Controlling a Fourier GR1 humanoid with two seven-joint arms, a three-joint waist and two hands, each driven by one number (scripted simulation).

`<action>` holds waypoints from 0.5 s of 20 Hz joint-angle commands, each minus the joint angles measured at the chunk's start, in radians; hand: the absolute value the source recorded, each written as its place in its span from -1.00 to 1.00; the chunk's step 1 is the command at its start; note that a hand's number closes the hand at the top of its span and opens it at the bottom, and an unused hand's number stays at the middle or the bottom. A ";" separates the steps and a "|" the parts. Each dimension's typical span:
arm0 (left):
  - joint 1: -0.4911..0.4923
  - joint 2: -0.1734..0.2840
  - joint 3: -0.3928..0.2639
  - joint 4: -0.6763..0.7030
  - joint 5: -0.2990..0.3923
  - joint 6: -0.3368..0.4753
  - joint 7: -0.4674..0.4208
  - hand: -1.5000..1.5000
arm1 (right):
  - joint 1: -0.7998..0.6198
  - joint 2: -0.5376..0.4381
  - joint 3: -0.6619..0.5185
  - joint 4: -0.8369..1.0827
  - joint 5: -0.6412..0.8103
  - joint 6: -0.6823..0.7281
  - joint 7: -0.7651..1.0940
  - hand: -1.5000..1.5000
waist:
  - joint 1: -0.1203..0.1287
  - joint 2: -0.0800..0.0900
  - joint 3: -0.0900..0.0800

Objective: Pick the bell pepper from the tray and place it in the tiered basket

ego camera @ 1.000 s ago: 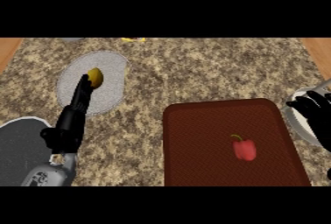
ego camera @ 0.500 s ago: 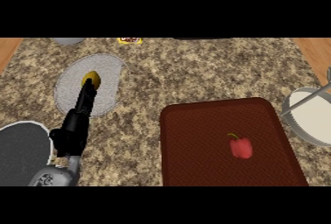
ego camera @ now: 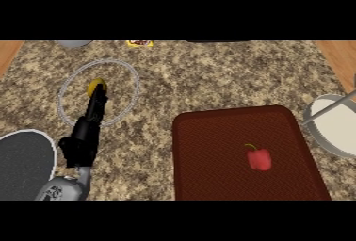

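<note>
Since prev frame view's shifting, right hand not showing; left hand [ego camera: 89,126] pointing w/ straight fingers upper left; bell pepper [ego camera: 259,158] sitting on tray [ego camera: 208,141] lower right, prob light, smooth, slippery—grabbing round body.

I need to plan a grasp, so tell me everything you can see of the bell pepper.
The bell pepper is small, red and glossy, with a short green stem curving up from its top toward the far left. It lies on the dark reddish-brown tray, right of the tray's middle and toward its near side. Only the tray touches it; no robot hand is near it.
</note>
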 commanded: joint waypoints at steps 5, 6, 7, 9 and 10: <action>-0.020 -0.017 0.016 -0.013 -0.020 -0.028 0.036 0.00 | 0.176 0.118 0.042 -0.207 0.312 -0.008 -0.097 -1.00 | 0.027 0.006 -0.002; 0.000 -0.008 0.004 -0.068 -0.029 -0.033 0.058 0.00 | 0.185 0.145 0.074 -0.244 0.327 -0.026 -0.071 -1.00 | 0.029 0.005 -0.002; 0.011 -0.053 -0.003 -0.023 -0.046 -0.008 0.008 0.00 | 0.218 0.131 -0.004 -0.299 0.265 0.020 -0.038 -1.00 | 0.022 0.005 -0.003; -0.046 -0.032 0.029 0.004 -0.040 -0.043 0.035 0.00 | 0.158 0.172 0.141 -0.268 0.397 -0.038 -0.026 -1.00 | 0.033 0.008 -0.002; -0.016 -0.043 0.031 0.014 -0.038 -0.057 -0.002 0.00 | 0.145 0.148 0.086 -0.279 0.342 0.015 -0.003 -1.00 | 0.031 0.007 -0.003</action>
